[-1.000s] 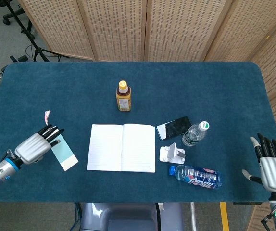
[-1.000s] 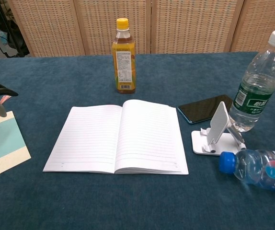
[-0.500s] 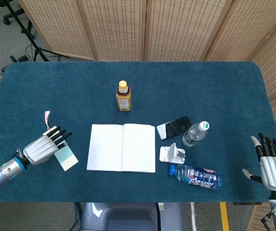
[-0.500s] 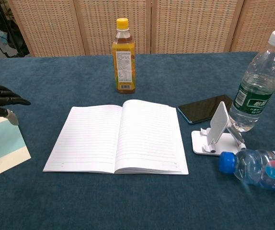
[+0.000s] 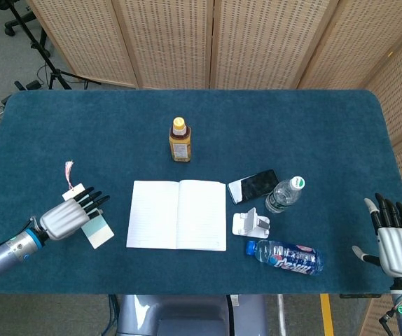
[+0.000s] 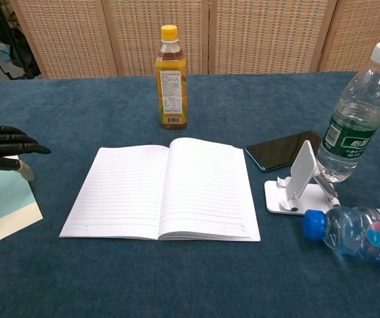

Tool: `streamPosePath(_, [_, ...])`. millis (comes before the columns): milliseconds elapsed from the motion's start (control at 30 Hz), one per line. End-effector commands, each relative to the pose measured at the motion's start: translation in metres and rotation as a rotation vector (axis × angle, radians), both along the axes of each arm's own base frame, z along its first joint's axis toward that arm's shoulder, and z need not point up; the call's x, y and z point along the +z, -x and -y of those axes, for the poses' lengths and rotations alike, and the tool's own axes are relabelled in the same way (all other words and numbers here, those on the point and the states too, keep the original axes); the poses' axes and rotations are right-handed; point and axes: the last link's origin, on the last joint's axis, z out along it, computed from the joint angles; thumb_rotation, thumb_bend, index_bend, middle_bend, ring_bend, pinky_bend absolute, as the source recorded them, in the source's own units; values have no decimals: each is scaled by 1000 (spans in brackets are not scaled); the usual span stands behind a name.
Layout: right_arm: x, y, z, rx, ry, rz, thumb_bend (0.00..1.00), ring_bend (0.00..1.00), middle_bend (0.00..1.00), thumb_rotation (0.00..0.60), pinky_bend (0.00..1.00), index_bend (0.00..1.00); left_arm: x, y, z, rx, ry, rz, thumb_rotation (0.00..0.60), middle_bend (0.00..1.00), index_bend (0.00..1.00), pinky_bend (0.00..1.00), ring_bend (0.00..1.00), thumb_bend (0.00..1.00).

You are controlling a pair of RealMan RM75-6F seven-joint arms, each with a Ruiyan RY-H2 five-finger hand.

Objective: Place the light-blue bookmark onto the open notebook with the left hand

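The light-blue bookmark (image 5: 99, 229) with cream ends lies flat on the blue cloth, left of the open notebook (image 5: 178, 214), its pink tassel (image 5: 68, 169) trailing away. My left hand (image 5: 71, 215) is above the bookmark's upper half, dark fingers stretched toward the notebook and apart, covering that part. In the chest view the left hand (image 6: 1, 149) shows at the left edge over the bookmark (image 6: 10, 200), thumb down near its top; I see no grip on it. The notebook (image 6: 163, 189) lies open with blank lined pages. My right hand (image 5: 396, 238) stands open at the table's near right corner.
An orange juice bottle (image 5: 179, 140) stands behind the notebook. To its right are a dark phone (image 5: 257, 184), an upright water bottle (image 5: 283, 194), a white phone stand (image 5: 251, 224) and a blue-capped bottle (image 5: 285, 257) lying on its side.
My left hand has slid right and nearer over the bookmark, fingers spreading toward the notebook. The bookmark, notebook and right hand have stayed put.
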Motion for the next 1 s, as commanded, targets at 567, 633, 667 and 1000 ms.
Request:
streamPosePath(567, [0,0,0,2,2,0,0,0,0,600,0,0,-6,0,-2,-1,4,12,600,0,287,87,0,174])
streamPosePath(633, [0,0,0,1,2,0,0,0,0,600,0,0,-7,1,-1,0,7,10,600,0,287,87,0,173])
streamPosePath(667, [0,0,0,1,2,0,0,0,0,600,0,0,-8,1,-1,-1,8,8,600,0,287,87,0,174])
streamPosePath(1000, [1,0,1,0,3,2,0,0,0,600,0,0,-13,3,0,4,8,7,600,0,287,87,0,176])
